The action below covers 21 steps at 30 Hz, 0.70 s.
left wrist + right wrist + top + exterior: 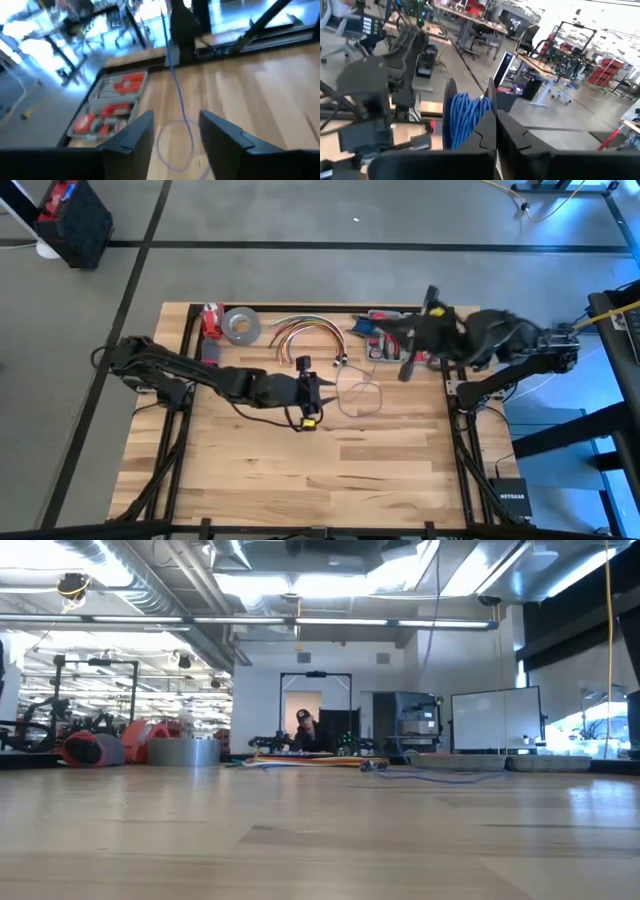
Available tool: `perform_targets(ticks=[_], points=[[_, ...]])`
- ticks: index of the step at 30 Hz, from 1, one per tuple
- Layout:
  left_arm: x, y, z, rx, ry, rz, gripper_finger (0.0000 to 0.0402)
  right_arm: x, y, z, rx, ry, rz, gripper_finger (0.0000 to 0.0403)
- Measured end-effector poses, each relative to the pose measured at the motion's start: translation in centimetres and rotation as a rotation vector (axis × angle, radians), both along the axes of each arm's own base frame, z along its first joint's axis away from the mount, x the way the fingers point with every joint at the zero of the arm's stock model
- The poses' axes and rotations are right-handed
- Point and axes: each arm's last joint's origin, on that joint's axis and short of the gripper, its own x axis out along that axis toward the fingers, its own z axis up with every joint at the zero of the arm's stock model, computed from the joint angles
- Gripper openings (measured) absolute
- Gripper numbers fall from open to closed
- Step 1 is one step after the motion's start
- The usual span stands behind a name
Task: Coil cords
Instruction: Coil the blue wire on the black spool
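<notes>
The thin bluish cord [360, 392] lies in loose loops on the wood table's middle. In the left wrist view one loop [175, 145] lies on the wood, and a strand [172, 75] runs from it toward the table's far right. My left gripper [328, 388] is open just left of the loops, its fingers [220, 135] on either side of the loop, touching nothing. My right gripper [408, 365] is raised at the table's far right. It is shut on a spool of blue cord [465, 117]. My right gripper pinches the thin black rim of the spool [482, 112] between its two shut fingers [512, 135]. The turns stand upright beside the fingers, lifted clear of the table. The fingers themselves hide how far back the coil reaches.
An open tool case [375, 335] with red tools stands at the far edge; it also shows in the left wrist view [110, 105]. A grey tape roll [241, 325], a red thing [211, 320] and an arched bundle of orange, red and white cables [305, 332] lie far left. The near half is bare wood.
</notes>
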Motion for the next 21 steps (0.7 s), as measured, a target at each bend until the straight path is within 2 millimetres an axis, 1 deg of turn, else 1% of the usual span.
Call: perform_targets(ticks=[2, 4, 6, 8, 10, 11, 15, 17, 20, 21], points=[[0.0, 0.6, -0.8, 0.008, -0.031, 0.01, 0.015, 0.6, 0.1, -1.2, -0.003, 0.011, 0.001, 0.0001], [0.1, 1.2, -1.7, -0.002, -0.086, 0.029, 0.015, 0.8, 0.2, -3.1, -0.018, 0.05, 0.002, 0.0001], [-0.1, 1.8, -2.0, -0.014, -0.169, 0.044, 0.015, 0.9, 0.3, -4.6, -0.02, 0.034, 0.014, 0.0001], [-0.1, 2.4, -1.9, -0.042, -0.209, 0.033, 0.015, 0.9, 0.3, -6.6, -0.019, 0.031, 0.035, 0.0001], [-0.1, 2.7, -2.2, -0.092, -0.199, -0.003, 0.015, 1.1, 0.4, -8.7, -0.015, 0.01, 0.056, 0.0001], [0.0, 2.8, -2.4, -0.125, -0.192, -0.038, 0.015, 1.2, 0.5, -10.1, -0.026, 0.014, 0.058, 0.0001], [0.3, 2.7, -2.8, -0.207, -0.179, -0.167, 0.015, 1.9, 0.8, -14.7, -0.04, -0.046, 0.111, 0.0001], [0.4, 2.6, -2.9, -0.214, -0.174, -0.175, 0.015, 2.1, 0.9, -16.5, -0.048, -0.089, 0.145, 0.0001], [0.6, 2.5, -3.6, -0.215, -0.143, -0.177, 0.015, 2.1, 0.9, -18.2, -0.071, -0.106, 0.148, 0.0001], [0.6, 2.5, -3.7, -0.215, -0.137, -0.176, 0.015, 2.0, 0.9, -18.4, -0.069, -0.113, 0.146, 0.0001]])
